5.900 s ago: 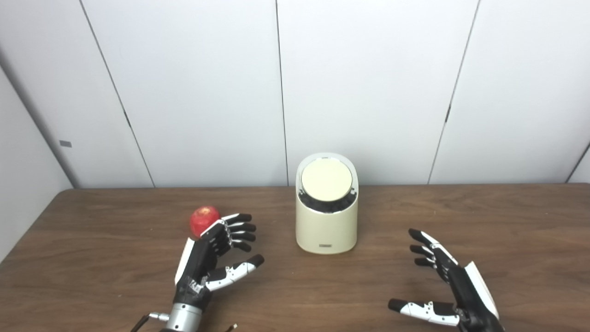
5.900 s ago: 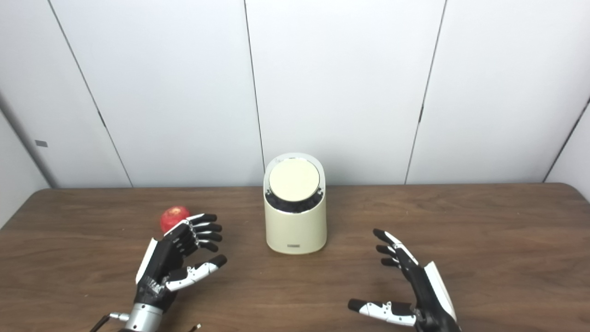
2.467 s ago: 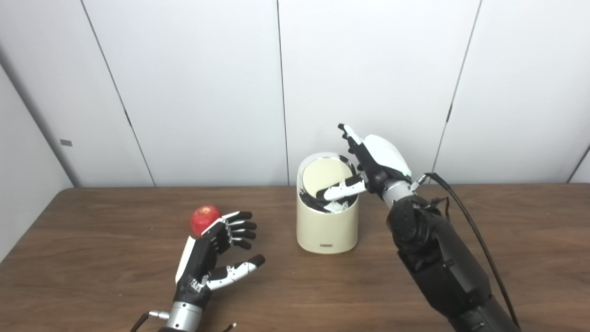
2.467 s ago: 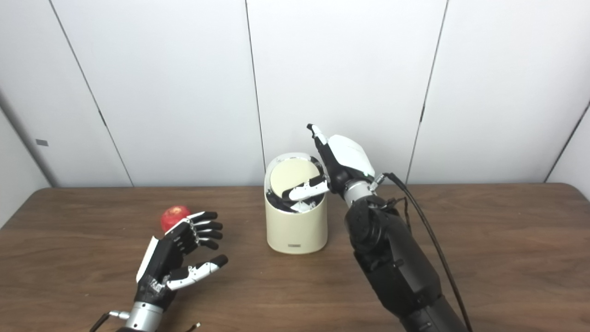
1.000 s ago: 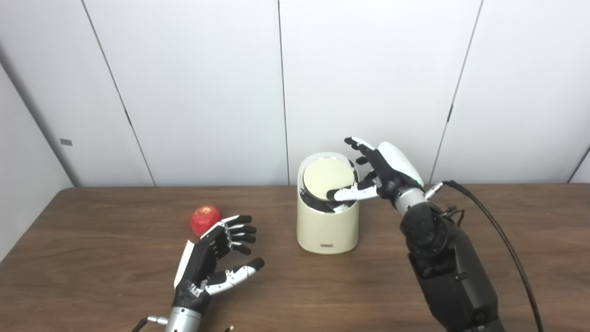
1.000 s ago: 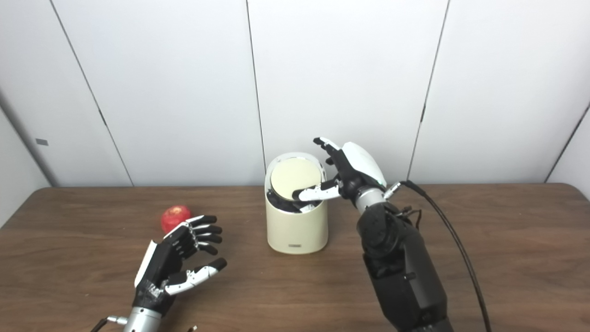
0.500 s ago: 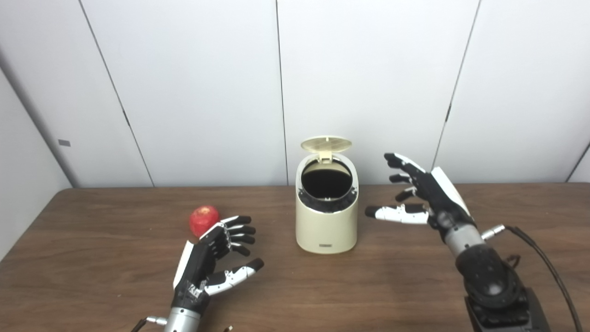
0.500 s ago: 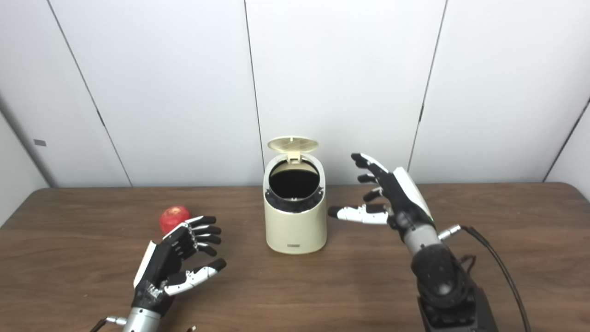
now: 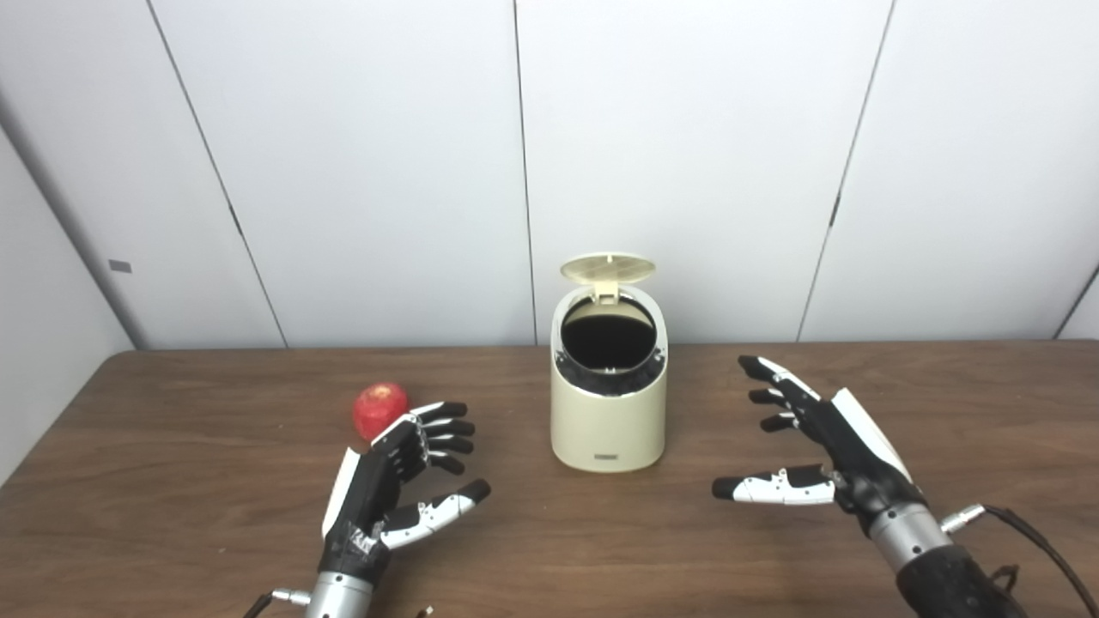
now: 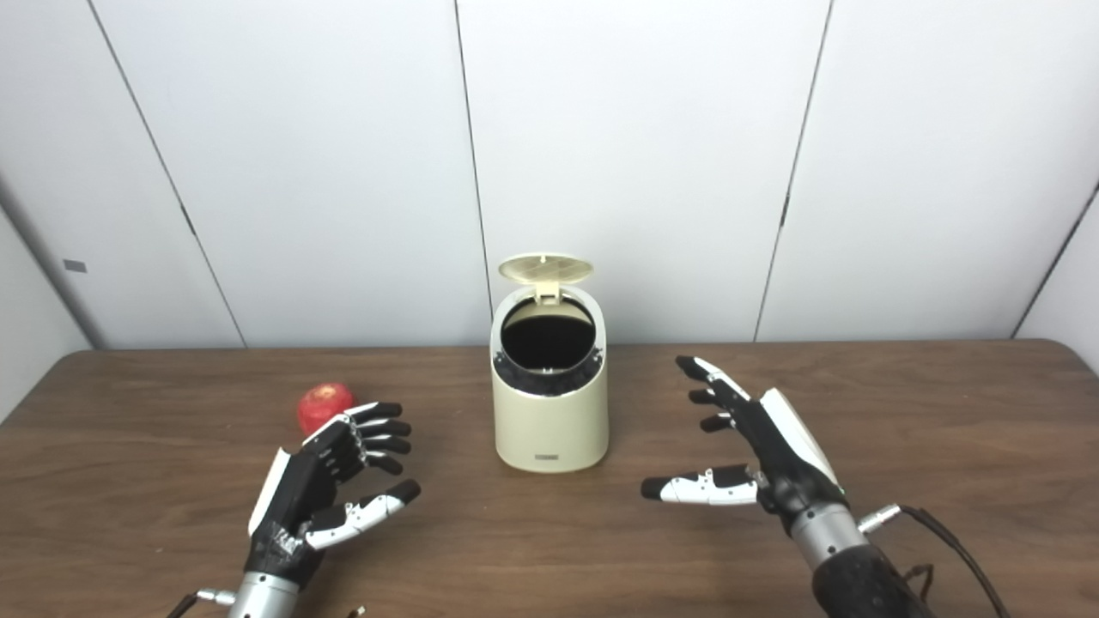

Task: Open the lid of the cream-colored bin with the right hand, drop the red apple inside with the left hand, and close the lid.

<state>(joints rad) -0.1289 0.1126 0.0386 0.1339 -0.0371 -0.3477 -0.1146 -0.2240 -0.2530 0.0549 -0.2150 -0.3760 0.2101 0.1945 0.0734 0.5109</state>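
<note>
The red apple [image 9: 380, 409] sits on the counter [image 9: 172, 515], just past the fingertips of the left hand [image 9: 391, 485]. That hand holds nothing, fingers spread apart. The cream bin [image 9: 609, 403] stands between both hands, its lid [image 9: 607, 268] flipped up. The right hand [image 9: 824, 451] is spread wide too, near the bin's right side.

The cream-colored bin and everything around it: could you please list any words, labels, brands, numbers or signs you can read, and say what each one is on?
No text can be read in either view.
Cream-colored bin: a small dark badge low on its front, too small and blurred to read.
Wall panel at far left: a small grey tag, with no legible marking.
Red apple, raised lid, left hand, right hand: no lettering visible.
</note>
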